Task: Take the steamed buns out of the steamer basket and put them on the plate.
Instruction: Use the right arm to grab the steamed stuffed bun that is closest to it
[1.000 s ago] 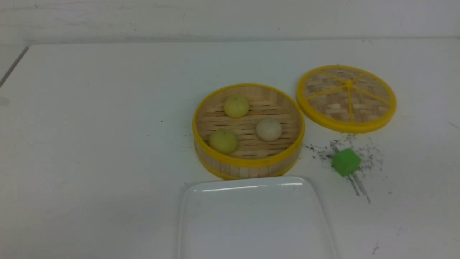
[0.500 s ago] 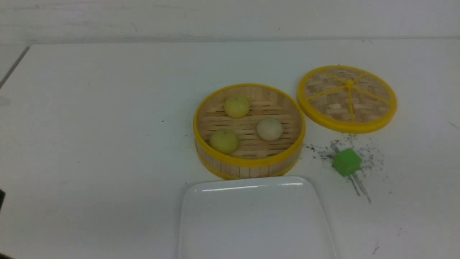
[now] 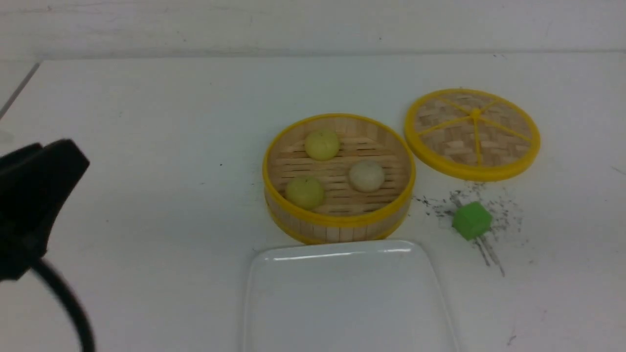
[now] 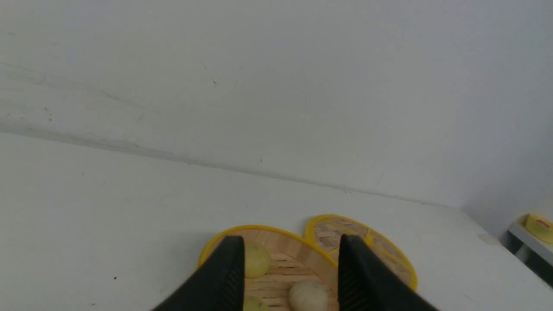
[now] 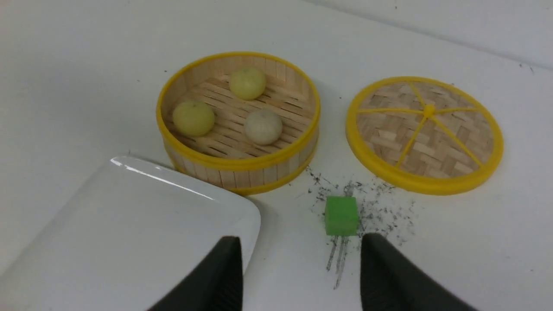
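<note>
Swinging into the front view well left of the basket [image 3: 337, 227], the left arm [image 3: 34, 195] was absent a moment ago. The left gripper [image 4: 290, 242] points at the basket with fingers spread and empty, so I judge the first reach is starting. The right gripper [image 5: 301, 239] hangs to the basket's near right, fingers likewise apart and empty. The white table [image 3: 146, 122], scuffed with black marks [image 3: 489, 254] right of the basket, meets a plain wall [image 4: 302, 65] behind it. The plate [image 3: 342, 303] lies bare just in front of the basket, and the lid [image 3: 472, 132] lies just beside its right rear. All three buns [image 3: 366, 176] sit inside, and a green cube [image 3: 471, 220] lies near its right.
</note>
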